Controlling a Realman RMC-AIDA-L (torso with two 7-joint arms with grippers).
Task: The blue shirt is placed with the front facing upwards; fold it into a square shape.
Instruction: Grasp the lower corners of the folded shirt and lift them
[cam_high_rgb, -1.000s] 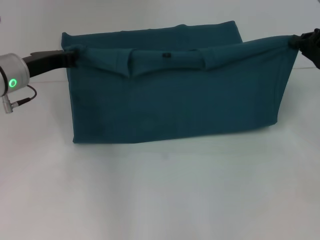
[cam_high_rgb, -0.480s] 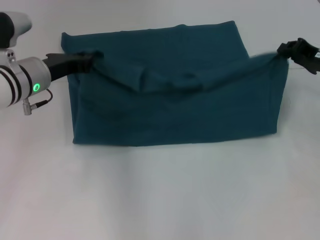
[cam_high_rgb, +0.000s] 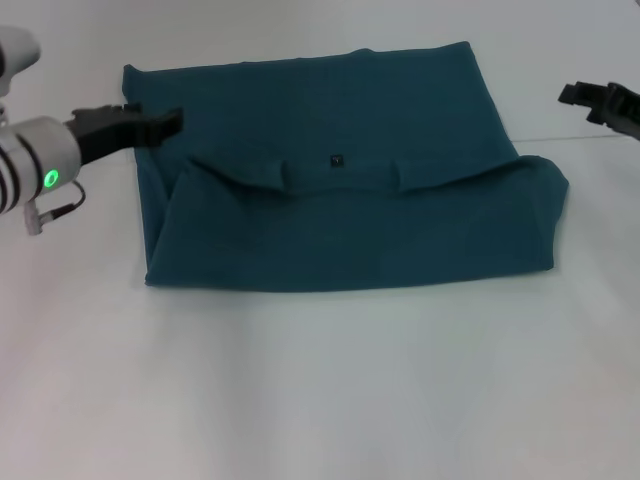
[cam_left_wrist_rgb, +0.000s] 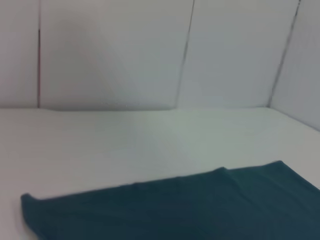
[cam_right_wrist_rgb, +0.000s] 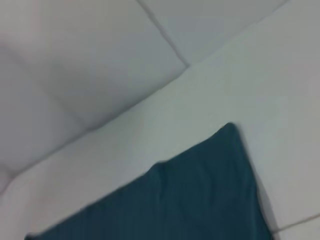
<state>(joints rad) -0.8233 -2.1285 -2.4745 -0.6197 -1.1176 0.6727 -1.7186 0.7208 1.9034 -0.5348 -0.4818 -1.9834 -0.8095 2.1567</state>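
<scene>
— so, where now?
— blue shirt (cam_high_rgb: 340, 190) flat mid-table, long axis left to right, folded edge across the middle.
— and the claws?
— left gripper (cam_high_rgb: 160, 124) over the far-left corner, right gripper (cam_high_rgb: 590, 97) off past the far-right edge; both apart and empty. left nearer.

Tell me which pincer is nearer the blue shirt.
Left. The left pincer hangs over the blue shirt at its far-left corner; the right pincer sits clear, beyond its right edge.
</scene>
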